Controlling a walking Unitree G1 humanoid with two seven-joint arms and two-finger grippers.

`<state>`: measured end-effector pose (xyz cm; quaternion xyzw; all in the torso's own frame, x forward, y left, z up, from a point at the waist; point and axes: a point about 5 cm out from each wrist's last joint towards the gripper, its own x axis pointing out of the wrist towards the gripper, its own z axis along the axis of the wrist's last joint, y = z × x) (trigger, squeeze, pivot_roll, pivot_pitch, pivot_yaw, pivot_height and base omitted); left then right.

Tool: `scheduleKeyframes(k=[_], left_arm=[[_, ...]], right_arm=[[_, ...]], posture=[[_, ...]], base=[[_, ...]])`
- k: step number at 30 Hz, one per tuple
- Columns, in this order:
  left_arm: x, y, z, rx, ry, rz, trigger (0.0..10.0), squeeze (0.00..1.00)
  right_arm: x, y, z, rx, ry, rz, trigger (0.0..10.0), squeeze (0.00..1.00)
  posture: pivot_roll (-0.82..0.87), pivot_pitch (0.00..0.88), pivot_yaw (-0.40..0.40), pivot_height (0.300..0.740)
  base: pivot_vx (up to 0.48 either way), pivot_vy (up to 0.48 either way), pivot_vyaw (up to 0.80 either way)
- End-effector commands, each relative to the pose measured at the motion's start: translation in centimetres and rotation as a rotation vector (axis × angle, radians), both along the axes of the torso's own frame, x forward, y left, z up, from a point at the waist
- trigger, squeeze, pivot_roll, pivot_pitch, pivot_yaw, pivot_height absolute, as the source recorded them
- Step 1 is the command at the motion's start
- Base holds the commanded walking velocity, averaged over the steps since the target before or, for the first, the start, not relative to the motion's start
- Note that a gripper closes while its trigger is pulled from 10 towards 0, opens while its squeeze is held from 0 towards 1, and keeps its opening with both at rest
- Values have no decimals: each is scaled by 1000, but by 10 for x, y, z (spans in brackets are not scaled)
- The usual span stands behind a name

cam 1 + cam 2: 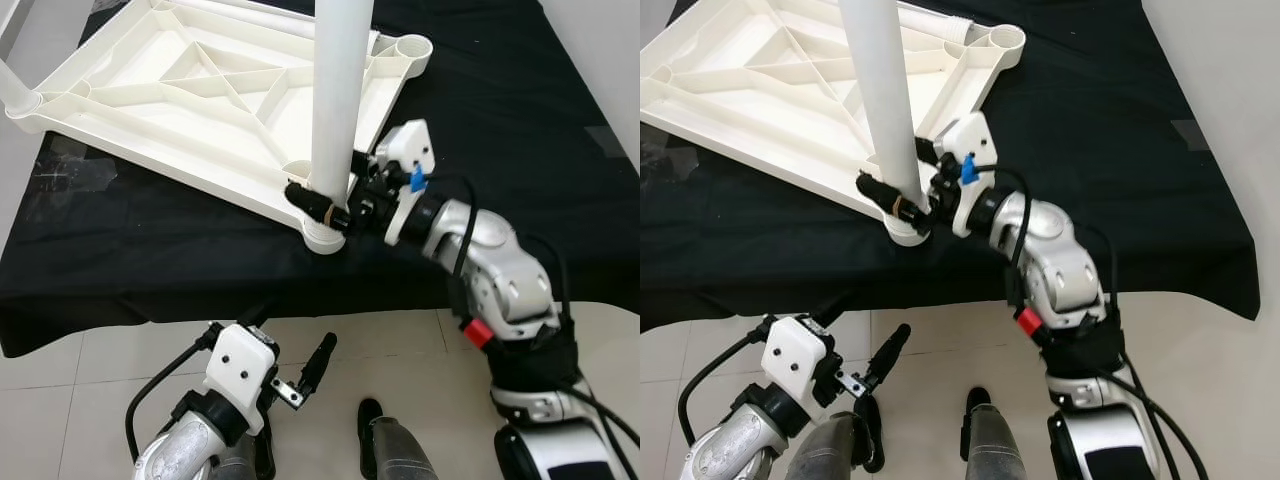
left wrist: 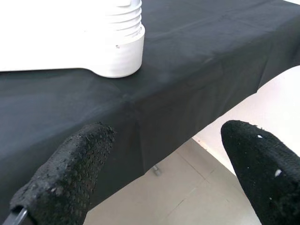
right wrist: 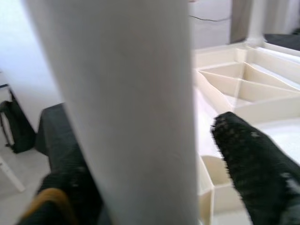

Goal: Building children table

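A white plastic tabletop (image 1: 200, 100) lies upside down on the black-covered table (image 1: 150, 260). A white table leg (image 1: 335, 100) stands upright in its near corner socket (image 1: 325, 235). My right gripper (image 1: 330, 205) is open around the leg just above the socket, one black finger on each side; the right wrist view has the leg (image 3: 126, 108) close up with a fingertip (image 3: 253, 159) beside it. My left gripper (image 1: 305, 385) hangs open in front of the table's front edge. Its wrist view looks between two spread fingers (image 2: 70, 173) at the threaded leg end in the socket (image 2: 117, 47).
Another open socket (image 1: 410, 50) is at the tabletop's far right corner, and a second fitted leg (image 1: 15, 95) shows at the far left. The black cloth hangs over the front edge above a tiled floor (image 1: 60, 400). A person's feet are below.
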<state>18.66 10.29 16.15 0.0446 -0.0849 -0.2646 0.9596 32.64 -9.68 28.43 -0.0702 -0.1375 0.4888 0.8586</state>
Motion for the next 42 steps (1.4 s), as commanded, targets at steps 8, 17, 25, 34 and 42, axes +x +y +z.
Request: scheduleKeyframes(k=[8,17,25,34,42], left_arm=[[-4,0,-6,0,28,-2,10000,0],[-4,1,-6,1,26,2,10000,0],[-2,2,-6,5,14,15,10000,0],[3,4,-8,11,3,31,10000,0],[5,2,-9,11,-2,30,10000,0]], right_arm=[[0,-2,-1,-10,0,58,0,0],[-10,3,-53,-65,168,-256,0,0],[-32,12,-105,-96,347,-696,0,0],[-21,17,-84,4,306,-645,10000,937],[-18,21,-57,105,195,-423,10000,1000]], posture=[[15,378,-1,740],[12,379,-7,740],[21,367,-2,740],[18,338,-14,740],[18,323,-18,740]], base=[[0,0,0],[0,0,0],[0,0,0],[0,0,0],[0,0,0]])
